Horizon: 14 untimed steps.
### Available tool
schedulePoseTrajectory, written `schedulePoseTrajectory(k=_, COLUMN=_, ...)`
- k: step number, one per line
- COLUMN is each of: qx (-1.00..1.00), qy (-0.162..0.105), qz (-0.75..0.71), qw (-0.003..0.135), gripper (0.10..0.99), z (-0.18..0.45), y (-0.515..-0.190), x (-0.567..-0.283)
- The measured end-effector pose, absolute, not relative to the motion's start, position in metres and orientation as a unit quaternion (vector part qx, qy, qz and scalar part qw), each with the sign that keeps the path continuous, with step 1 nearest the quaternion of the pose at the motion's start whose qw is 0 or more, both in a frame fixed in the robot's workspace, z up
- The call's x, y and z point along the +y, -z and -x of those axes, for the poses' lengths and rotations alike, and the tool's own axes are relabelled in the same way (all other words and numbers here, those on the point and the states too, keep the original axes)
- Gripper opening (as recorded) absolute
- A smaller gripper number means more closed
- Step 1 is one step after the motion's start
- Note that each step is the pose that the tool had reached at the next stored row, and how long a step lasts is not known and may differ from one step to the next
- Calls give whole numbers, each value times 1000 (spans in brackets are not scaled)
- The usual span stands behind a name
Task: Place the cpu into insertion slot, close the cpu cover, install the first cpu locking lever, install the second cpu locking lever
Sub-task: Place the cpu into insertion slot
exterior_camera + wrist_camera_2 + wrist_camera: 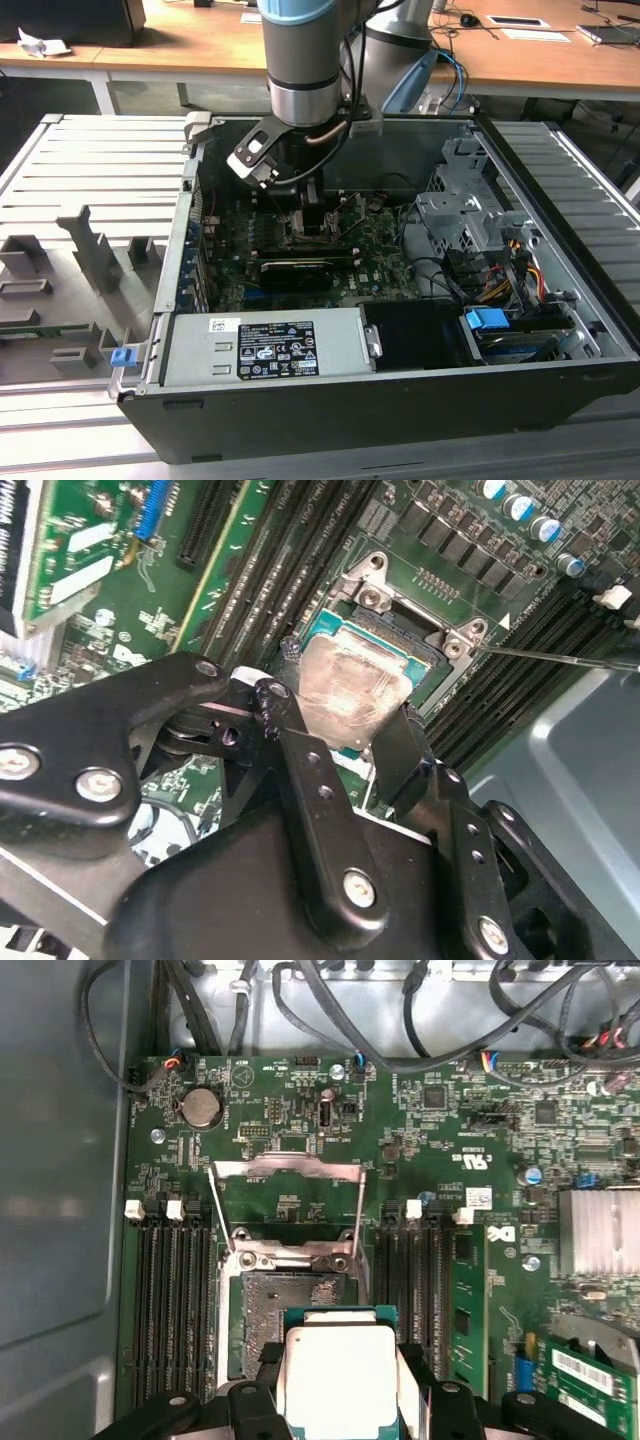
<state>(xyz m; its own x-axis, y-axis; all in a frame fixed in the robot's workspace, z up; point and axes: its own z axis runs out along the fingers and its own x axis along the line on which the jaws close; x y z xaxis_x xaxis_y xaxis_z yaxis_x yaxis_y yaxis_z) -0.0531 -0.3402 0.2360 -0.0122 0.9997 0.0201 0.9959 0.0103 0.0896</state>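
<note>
Down inside the open computer case (400, 420), over the green circuit board (300, 1110), the gripper (345, 720) has the cpu (352, 675) pinched by two opposite edges. It is closed just to the chip's width, with a black finger (300, 750) on each side. The chip hangs over the insertion slot (262, 1315), silvery top up. In the first wrist view it overlaps only part of the dark socket, so I'd call it close but not seated; whether any edge is touching, I can't tell. The cpu cover (288, 1168) stands tipped up on its hinge, clear of the socket. A thin locking lever (560, 658) sticks out to one side, unlatched.

Now, the dangers. The big one is alignment: if the chip goes down shifted or slightly rotated, it lands on the socket rim or presses on the contacts, and those look easy to damage. A tilt would do the same, with one corner digging in first. The hold is on thin edges only, so a bump on the rim could twist the chip in the grip. The fingers also have little room beside the socket walls and the memory slots (170, 1300), so they could snag there. And that upright cover is only resting open; a knock from the wrist could drop it onto the chip or the fingers.
</note>
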Motion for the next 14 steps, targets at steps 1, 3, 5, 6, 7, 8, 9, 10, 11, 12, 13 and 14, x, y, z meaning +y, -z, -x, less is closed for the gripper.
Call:
schedulePoseTrajectory(k=1, qx=710, qy=-39, qz=-702, qw=24, gripper=529, z=53, y=-235, x=-338)
schedulePoseTrajectory(k=3, qx=710, qy=-40, qz=-702, qw=24, gripper=529, z=53, y=-232, x=-335)
schedulePoseTrajectory(k=5, qx=710, qy=-39, qz=-702, qw=24, gripper=529, z=53, y=-228, x=-334)
schedulePoseTrajectory(k=6, qx=710, qy=-39, qz=-702, qw=24, gripper=529, z=53, y=-226, x=-333)
schedulePoseTrajectory(k=7, qx=710, qy=-39, qz=-702, qw=24, gripper=529, z=53, y=-224, x=-332)
schedulePoseTrajectory(k=8, qx=710, qy=-39, qz=-702, qw=24, gripper=529, z=52, y=-221, x=-331)
schedulePoseTrajectory(k=9, qx=710, qy=-39, qz=-702, qw=24, gripper=529, z=52, y=-218, x=-330)
schedulePoseTrajectory(k=10, qx=710, qy=-39, qz=-702, qw=24, gripper=529, z=52, y=-216, x=-329)
schedulePoseTrajectory(k=11, qx=710, qy=-39, qz=-702, qw=24, gripper=529, z=51, y=-214, x=-328)
schedulePoseTrajectory(k=12, qx=709, qy=-39, qz=-704, qw=24, gripper=529, z=51, y=-212, x=-327)
schedulePoseTrajectory(k=13, qx=708, qy=-39, qz=-705, qw=24, gripper=529, z=51, y=-211, x=-327)
schedulePoseTrajectory(k=14, qx=707, qy=-39, qz=-706, qw=24, gripper=529, z=50, y=-210, x=-326)
